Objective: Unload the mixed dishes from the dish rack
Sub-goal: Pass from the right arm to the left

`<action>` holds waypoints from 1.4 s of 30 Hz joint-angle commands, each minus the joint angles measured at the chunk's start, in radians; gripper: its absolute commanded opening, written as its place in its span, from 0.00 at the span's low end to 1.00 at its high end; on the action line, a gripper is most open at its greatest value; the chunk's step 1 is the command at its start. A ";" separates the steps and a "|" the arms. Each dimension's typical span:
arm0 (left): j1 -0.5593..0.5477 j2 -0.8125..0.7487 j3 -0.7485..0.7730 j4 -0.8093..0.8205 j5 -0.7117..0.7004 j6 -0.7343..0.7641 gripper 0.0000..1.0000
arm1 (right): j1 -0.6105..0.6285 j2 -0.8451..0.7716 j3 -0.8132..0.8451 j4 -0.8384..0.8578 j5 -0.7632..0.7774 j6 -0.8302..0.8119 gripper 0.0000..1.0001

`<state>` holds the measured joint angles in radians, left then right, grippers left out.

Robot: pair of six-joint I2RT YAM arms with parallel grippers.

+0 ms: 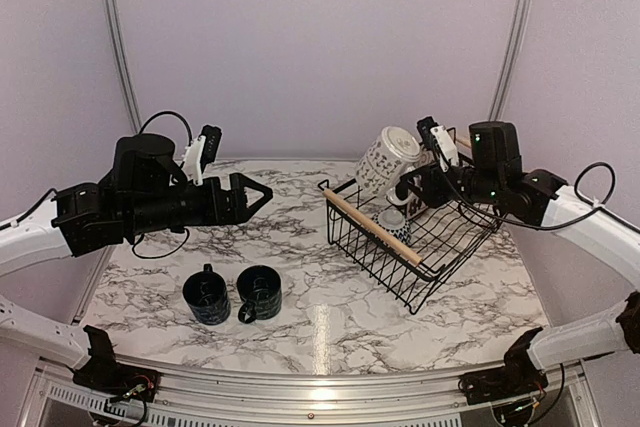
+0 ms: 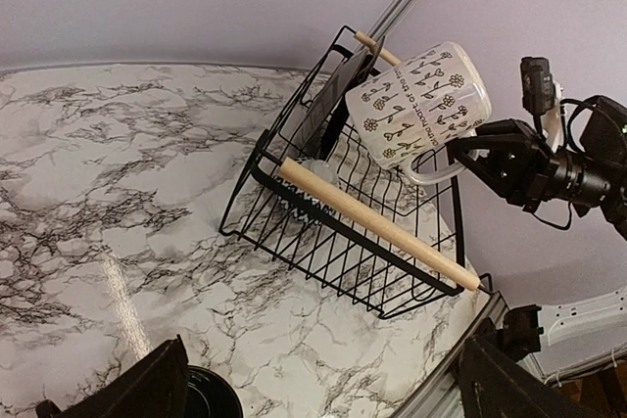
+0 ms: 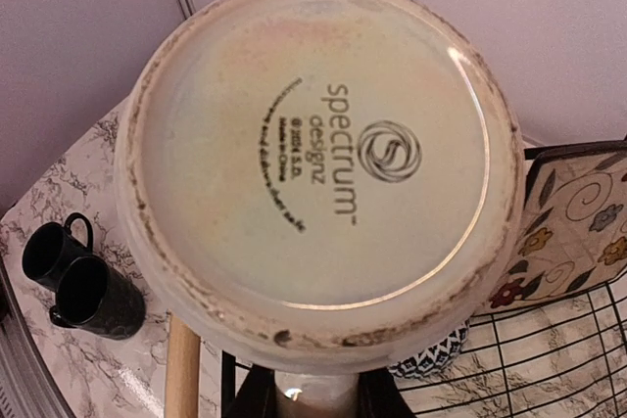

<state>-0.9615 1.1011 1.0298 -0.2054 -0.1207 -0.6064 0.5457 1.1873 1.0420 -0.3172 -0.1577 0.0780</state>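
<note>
1. A black wire rectangular dish rack (image 1: 370, 247) with two light wooden bar handles sits on a white marble-patterned tabletop (image 1: 330, 332). All places below are given from this rack.
2. Two items are visible inside the rack. A square plate (image 3: 578, 222) with a dark rim and a flowered face leans on edge against one end wall. A small round patterned bowl (image 1: 393, 219) rests on the rack floor just behind the nearer wooden handle.
3. Just above the rack, over its far end, a white cylindrical mug (image 1: 388, 160) printed with small dark flowers hangs tilted, clear of the wires.
4. The right gripper (image 1: 410, 185) hovers over the rack with its jaws clamped on the white mug's handle.
5. Well to the left of the rack, two dark blue-black mugs (image 1: 207, 297) (image 1: 258, 293) stand upright on the tabletop, close beside each other.
6. The left gripper (image 1: 257, 197) hangs left of the rack, pointing toward it, with its jaws spread wide and nothing between them.
7. Progress, as a judgement: two mugs are unloaded and the white mug is lifted out but not set down. The plate and bowl remain to be unloaded.
</note>
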 commanded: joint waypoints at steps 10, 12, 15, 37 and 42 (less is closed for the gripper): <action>0.004 -0.018 -0.031 0.170 0.116 -0.090 0.99 | 0.015 -0.099 -0.091 0.572 -0.449 0.348 0.00; 0.004 -0.022 -0.050 0.242 0.164 -0.118 0.99 | 0.041 -0.087 -0.112 0.659 -0.468 0.403 0.00; 0.004 -0.018 -0.078 0.340 0.222 -0.169 0.99 | 0.097 -0.060 -0.115 0.726 -0.462 0.440 0.00; 0.004 0.114 -0.221 0.948 0.438 -0.418 0.85 | 0.250 0.090 -0.153 1.045 -0.517 0.644 0.00; 0.004 0.129 -0.212 0.965 0.424 -0.419 0.76 | 0.258 0.099 -0.156 1.058 -0.520 0.650 0.00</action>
<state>-0.9615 1.2152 0.8158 0.6739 0.2935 -1.0168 0.7879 1.3010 0.8562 0.5629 -0.6689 0.7147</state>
